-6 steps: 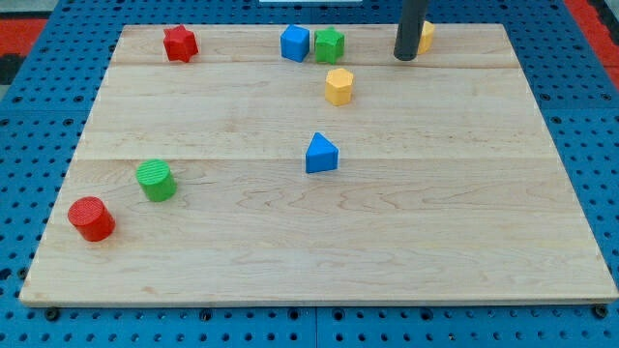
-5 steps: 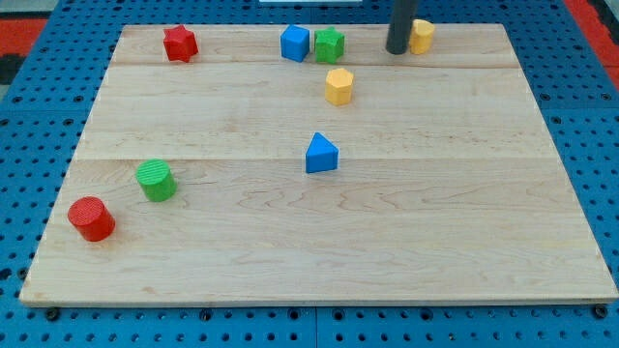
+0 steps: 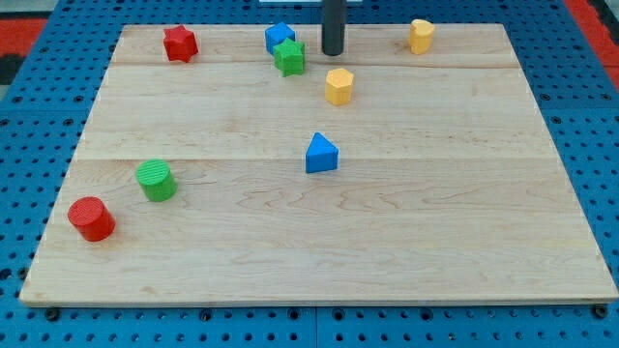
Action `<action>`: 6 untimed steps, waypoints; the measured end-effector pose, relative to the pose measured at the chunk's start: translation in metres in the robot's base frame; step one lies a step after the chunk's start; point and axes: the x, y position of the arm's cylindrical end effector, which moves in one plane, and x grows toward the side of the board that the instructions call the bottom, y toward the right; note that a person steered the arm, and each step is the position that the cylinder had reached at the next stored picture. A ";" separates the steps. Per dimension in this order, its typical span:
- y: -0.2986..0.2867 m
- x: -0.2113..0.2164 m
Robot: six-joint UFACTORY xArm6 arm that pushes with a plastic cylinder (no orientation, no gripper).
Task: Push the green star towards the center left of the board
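The green star lies near the view's top, left of centre, touching the blue cube just above and left of it. My tip stands a short way to the right of the green star, apart from it. The yellow hexagon block sits just below my tip.
A red star lies at the top left. A yellow cylinder-like block is at the top right. A blue triangle sits mid-board. A green cylinder and a red cylinder are at the lower left of the wooden board.
My tip has swept left along the top edge from beside the yellow block. The green star has slid left and slightly down, and the blue cube has been nudged left.
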 end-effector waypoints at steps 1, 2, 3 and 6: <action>-0.036 0.000; -0.082 0.032; -0.137 0.082; -0.173 0.147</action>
